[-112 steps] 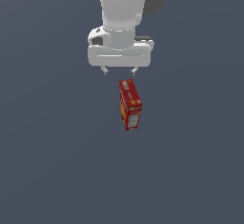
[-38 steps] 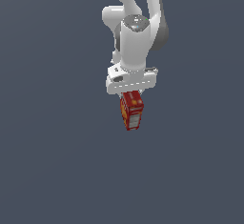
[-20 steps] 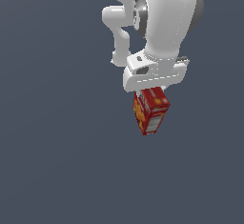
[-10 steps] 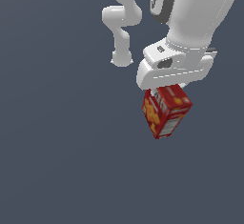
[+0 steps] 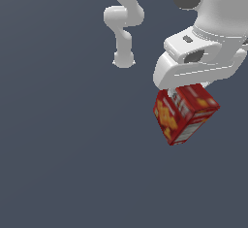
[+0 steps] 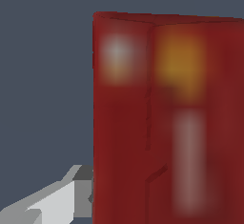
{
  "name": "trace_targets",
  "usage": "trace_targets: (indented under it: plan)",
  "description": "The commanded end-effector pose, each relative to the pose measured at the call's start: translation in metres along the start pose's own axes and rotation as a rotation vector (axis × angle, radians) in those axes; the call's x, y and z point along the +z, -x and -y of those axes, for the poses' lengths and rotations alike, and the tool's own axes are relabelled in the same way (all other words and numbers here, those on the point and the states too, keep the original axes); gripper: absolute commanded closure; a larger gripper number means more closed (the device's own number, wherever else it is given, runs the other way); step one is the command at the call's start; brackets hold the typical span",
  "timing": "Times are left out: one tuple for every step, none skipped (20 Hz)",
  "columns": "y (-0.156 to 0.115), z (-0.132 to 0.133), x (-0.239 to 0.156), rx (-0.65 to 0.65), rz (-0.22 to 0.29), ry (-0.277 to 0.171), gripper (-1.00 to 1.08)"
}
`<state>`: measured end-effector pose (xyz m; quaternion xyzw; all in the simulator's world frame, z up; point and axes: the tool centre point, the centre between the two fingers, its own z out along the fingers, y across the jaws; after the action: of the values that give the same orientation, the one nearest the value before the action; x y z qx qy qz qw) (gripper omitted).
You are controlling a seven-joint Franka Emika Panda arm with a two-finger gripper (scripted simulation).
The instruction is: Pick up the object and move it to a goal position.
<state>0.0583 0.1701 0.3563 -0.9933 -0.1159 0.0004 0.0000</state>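
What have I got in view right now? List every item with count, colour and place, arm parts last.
box: one, red with orange-yellow cracker pictures and white label patches; hangs tilted under the tool toward the exterior view's right, and fills most of the wrist view.
surface: one, plain dark grey-blue, behind and below everything; no goal marker shows on it.
arm: one, white; its base stands up the middle of the exterior view, its big wrist link comes in at the upper right.
tool: one, white with grey fingers; closed on the box's upper end. Only one finger shows in the wrist view, pressed against the box's side.
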Motion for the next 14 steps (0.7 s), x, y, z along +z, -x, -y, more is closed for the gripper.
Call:
trace_targets:
  plan:
    - [-0.007,0.005,-0.008,0.0,-0.001,0.0,1.08]
    - [-0.01,0.006,-0.011,0.0,-0.001,0.0,1.08]
    - [-0.013,0.008,-0.014,0.0,-0.001,0.0,1.08]
    - [-0.015,0.009,-0.016,0.0,-0.001,0.0,1.08]
    - [-0.018,0.011,-0.018,0.0,-0.001,0.0,1.08]
    - [-0.02,0.012,-0.02,0.0,-0.001,0.0,1.08]
    - [-0.022,0.013,-0.022,0.0,-0.001,0.0,1.08]
    - [-0.023,0.014,-0.024,0.0,-0.001,0.0,1.08]
    - [-0.025,0.015,-0.025,0.0,-0.001,0.0,1.08]
    - [-0.026,0.016,-0.027,0.0,-0.001,0.0,1.08]
    - [-0.028,0.016,-0.028,0.0,-0.001,0.0,1.08]
    - [-0.029,0.017,-0.029,0.0,-0.001,0.0,1.08]
    - [-0.03,0.018,-0.03,0.0,-0.001,0.0,1.08]
    - [-0.031,0.018,-0.031,0.0,-0.001,0.0,1.08]
